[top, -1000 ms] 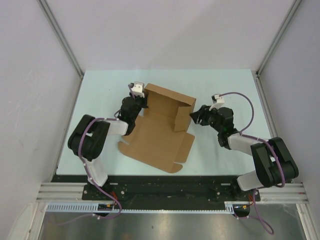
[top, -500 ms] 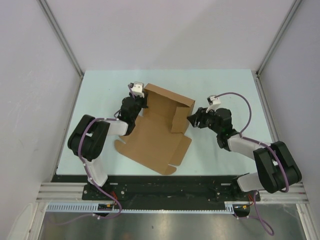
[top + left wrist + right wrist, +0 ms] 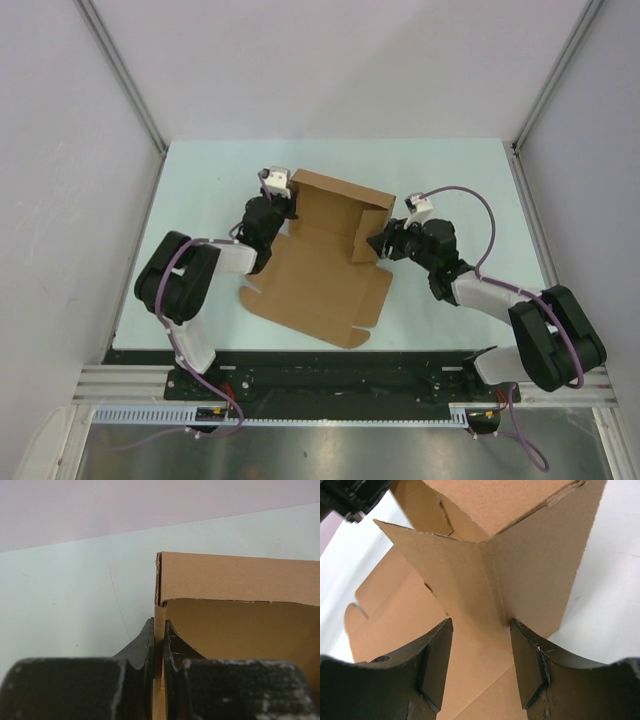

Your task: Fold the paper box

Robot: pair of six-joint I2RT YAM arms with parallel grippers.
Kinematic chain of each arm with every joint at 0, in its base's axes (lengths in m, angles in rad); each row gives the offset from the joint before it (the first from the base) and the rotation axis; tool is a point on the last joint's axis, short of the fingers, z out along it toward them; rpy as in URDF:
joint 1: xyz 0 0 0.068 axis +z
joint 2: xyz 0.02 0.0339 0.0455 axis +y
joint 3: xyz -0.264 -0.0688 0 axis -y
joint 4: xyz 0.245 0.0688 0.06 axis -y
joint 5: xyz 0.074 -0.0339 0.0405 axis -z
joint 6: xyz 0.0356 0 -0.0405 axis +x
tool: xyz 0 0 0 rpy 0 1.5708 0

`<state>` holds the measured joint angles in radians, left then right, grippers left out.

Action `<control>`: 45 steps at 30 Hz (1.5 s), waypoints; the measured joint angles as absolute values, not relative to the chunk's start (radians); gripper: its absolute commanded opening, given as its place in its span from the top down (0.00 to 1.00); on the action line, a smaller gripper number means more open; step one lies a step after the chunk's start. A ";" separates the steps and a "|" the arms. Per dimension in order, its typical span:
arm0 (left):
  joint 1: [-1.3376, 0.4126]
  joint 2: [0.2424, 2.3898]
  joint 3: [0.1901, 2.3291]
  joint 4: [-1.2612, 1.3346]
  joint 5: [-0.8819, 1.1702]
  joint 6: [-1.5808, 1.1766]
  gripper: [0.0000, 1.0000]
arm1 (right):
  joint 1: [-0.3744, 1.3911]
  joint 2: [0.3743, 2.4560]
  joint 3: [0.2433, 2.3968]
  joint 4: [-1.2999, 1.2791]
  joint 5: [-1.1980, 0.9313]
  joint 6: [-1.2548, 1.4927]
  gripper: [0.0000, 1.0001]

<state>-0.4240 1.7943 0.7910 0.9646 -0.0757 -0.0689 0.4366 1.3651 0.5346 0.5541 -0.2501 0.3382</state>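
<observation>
Centrally on the pale table point(image 3: 450, 180), the paper box point(image 3: 320, 275) lies half-formed: its flat panel spreads toward the lower middle of the top view, with its back and side walls raised above. At the box's upper-left corner, the left gripper point(image 3: 288, 208) is clamped on the left wall's edge. On the right side, the right gripper point(image 3: 379, 243) has jaws apart, straddling a creased corner flap.

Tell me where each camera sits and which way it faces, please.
Top external: above, behind the bases, looking down on table, paper box, both arms.
Left wrist: on left gripper, facing forward along shut fingers pinching the box's wall.
Right wrist: on right gripper, looking past fingers astride a flap.
Shared: every view shows the box.
</observation>
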 measured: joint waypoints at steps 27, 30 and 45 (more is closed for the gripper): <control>-0.440 1.784 0.699 1.102 0.007 -0.070 0.99 | 0.572 1.552 0.567 0.674 0.392 0.253 0.32; -0.440 1.784 0.697 1.105 0.008 -0.071 1.00 | 0.572 1.576 0.580 0.688 0.419 0.252 0.40; -0.441 1.757 0.654 1.128 0.003 -0.072 1.00 | 0.561 1.646 0.613 0.751 0.505 0.262 0.77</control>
